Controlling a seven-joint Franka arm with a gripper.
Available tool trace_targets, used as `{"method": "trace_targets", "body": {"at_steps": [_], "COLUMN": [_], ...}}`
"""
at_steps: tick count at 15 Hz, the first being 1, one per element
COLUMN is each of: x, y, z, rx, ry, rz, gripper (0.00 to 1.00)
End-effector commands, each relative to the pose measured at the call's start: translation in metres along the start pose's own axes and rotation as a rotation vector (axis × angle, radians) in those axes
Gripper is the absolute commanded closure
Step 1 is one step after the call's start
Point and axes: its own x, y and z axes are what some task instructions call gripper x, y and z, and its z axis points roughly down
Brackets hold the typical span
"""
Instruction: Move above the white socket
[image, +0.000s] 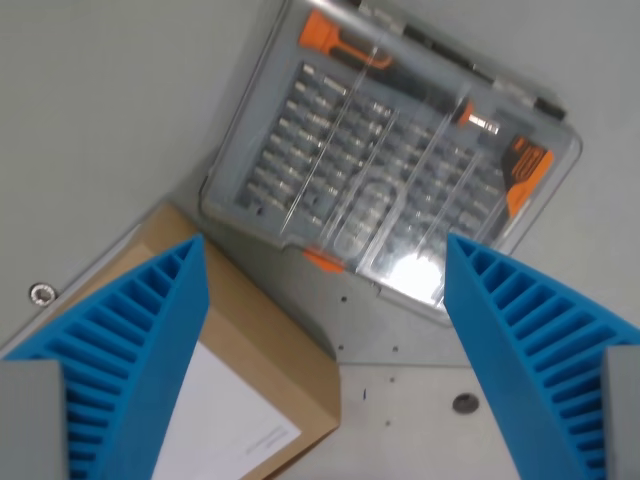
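In the wrist view my gripper (325, 255) is open, its two blue ribbed fingers (140, 350) spread wide with nothing between them. Below and ahead lies a clear plastic case of screwdriver bits (390, 160) with orange clips, tilted across the upper middle. No white socket shows anywhere in this view.
A brown cardboard box (270, 360) with a white label sits at the wrist view's lower left, partly under the left finger. The grey table surface (100, 120) has a metal insert (41, 293) at the left and a small dark hole (465, 403) at the lower right.
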Motion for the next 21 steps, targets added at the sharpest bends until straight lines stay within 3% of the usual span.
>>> {"method": "trace_targets", "body": {"at_steps": [1, 21], "x": [0.015, 0.089], "y": [0.008, 0.046], "z": [0.003, 0.05], "rx": [-0.012, -0.03], "ry": [-0.02, 0.01], "rz": [-0.098, -0.289], "gripper": [0.0, 0.0]}}
